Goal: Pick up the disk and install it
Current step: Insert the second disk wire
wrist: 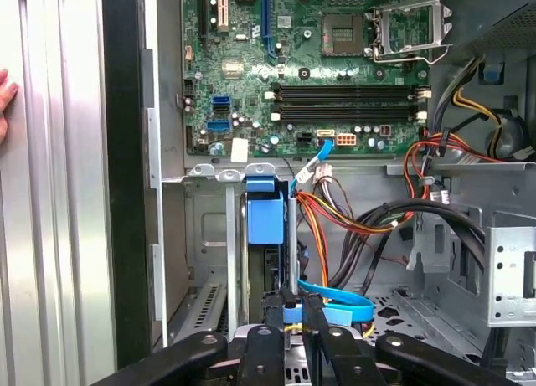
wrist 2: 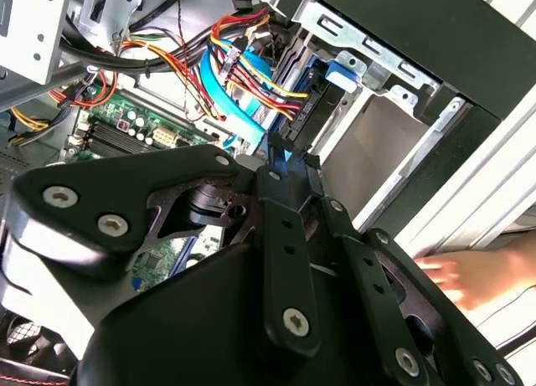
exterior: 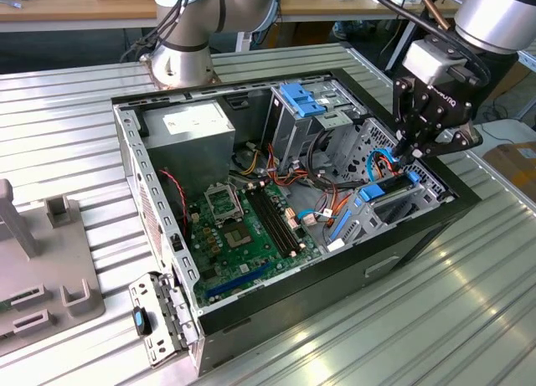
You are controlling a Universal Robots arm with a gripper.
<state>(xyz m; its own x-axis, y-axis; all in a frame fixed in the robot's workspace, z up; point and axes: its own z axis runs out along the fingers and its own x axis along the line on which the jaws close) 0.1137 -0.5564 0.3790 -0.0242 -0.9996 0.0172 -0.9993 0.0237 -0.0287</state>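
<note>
**Blue-edged disk upright in the drive bay**

Blue plastic frames the disk (wrist: 266,227), standing on edge in the case's (exterior: 435,223) drive bay, directly below my gripper (wrist: 295,306). My fingers are part open, not yet pinching its upper edge. Bay walls sit close on either side; cables (wrist: 335,227) crowd just beside.

The arm (exterior: 494,13) is built of silver-grey tubes with grey joint caps; its hand (exterior: 416,151) is matt black, studded with silver screws, and fed by black cables.
</note>
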